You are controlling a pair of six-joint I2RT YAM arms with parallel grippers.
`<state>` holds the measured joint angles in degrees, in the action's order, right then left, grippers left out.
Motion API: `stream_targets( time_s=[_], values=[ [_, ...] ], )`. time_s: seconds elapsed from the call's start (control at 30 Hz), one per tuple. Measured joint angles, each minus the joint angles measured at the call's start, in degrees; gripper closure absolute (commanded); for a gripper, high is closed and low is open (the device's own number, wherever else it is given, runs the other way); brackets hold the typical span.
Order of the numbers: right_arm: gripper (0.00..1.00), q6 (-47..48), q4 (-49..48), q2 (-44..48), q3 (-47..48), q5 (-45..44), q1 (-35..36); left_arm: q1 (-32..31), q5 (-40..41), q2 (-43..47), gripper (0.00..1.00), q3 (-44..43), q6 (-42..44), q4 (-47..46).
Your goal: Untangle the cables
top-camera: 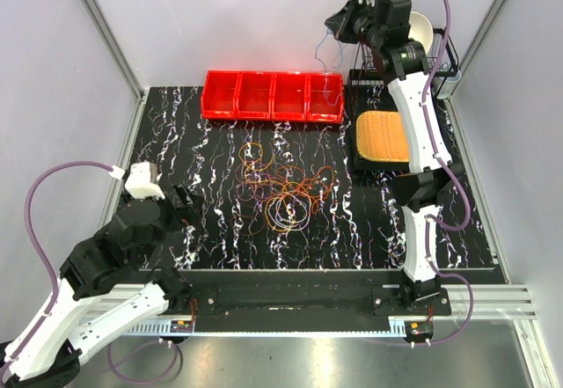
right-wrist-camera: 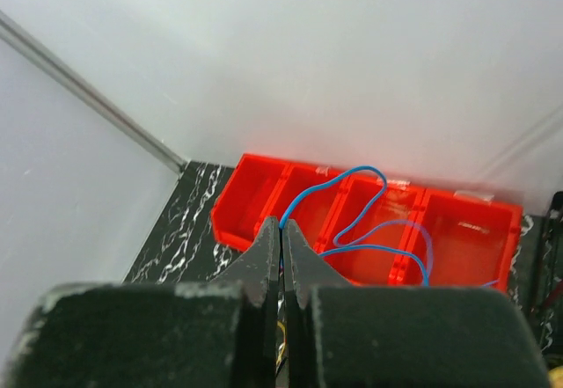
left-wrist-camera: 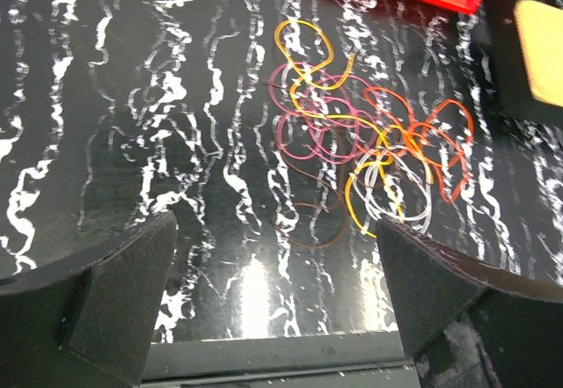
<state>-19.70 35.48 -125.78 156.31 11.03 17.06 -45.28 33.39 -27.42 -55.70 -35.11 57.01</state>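
Note:
A tangle of thin looped cables (top-camera: 280, 187) in orange, yellow, red and whitish colours lies on the black marbled table, mid-centre; it also shows in the left wrist view (left-wrist-camera: 365, 155). My right gripper (top-camera: 338, 24) is raised high above the red bins and is shut on a blue cable (right-wrist-camera: 352, 216), which hangs in loops from the fingertips (right-wrist-camera: 282, 226) over the bins (top-camera: 327, 69). My left gripper (left-wrist-camera: 277, 256) is open and empty, raised over the table's near-left part, short of the tangle.
A red tray with several bins (top-camera: 273, 96) stands at the back of the table (top-camera: 176, 142). A black block with a woven yellow pad (top-camera: 383, 138) sits at the right, a wire rack (top-camera: 449, 62) behind it. Walls enclose the sides.

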Motion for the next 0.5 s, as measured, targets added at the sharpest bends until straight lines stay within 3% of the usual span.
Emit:
stream_targets(
  time_s=[0.5],
  values=[
    [1.00,0.61,-5.38,-10.80,-0.04,-1.07,-2.60,0.50,2.21,-7.54,0.01,1.77,0.57,0.07]
  ],
)
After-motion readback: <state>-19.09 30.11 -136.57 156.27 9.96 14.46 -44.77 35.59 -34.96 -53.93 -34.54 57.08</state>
